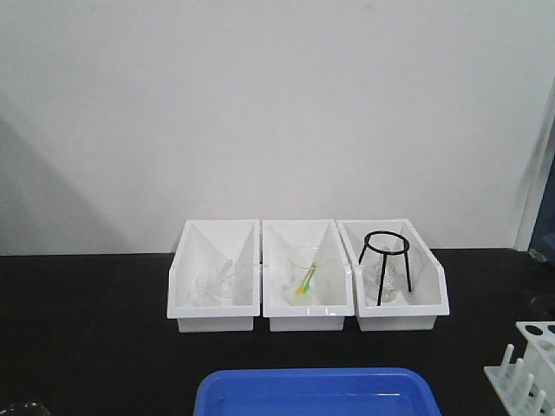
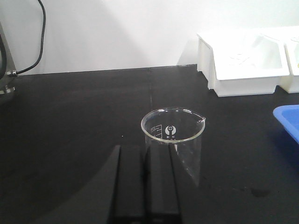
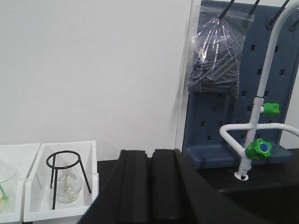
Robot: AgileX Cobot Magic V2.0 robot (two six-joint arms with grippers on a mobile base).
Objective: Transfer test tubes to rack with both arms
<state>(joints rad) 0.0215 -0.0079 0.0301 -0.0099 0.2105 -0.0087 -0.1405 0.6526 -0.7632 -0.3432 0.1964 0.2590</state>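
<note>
The white rack (image 1: 527, 368) with round holes and upright pegs stands at the bench's right front corner in the front view. I can make out no test tubes in any view. In the left wrist view my left gripper (image 2: 145, 147) is shut with nothing between its fingers, its tips just short of an empty clear beaker (image 2: 174, 135) with printed markings. My right gripper (image 3: 149, 151) is likewise shut and empty, held above the black bench and pointing at the wall. Neither gripper shows in the front view.
Three white sloped-front bins (image 1: 215, 314) sit in a row at the back; the right one (image 3: 32, 207) holds a black tripod ring (image 1: 386, 260) over a glass flask. A blue tray (image 1: 316, 394) lies at the front. A blue pegboard (image 3: 243, 116) and white tap (image 3: 254, 140) stand on the right.
</note>
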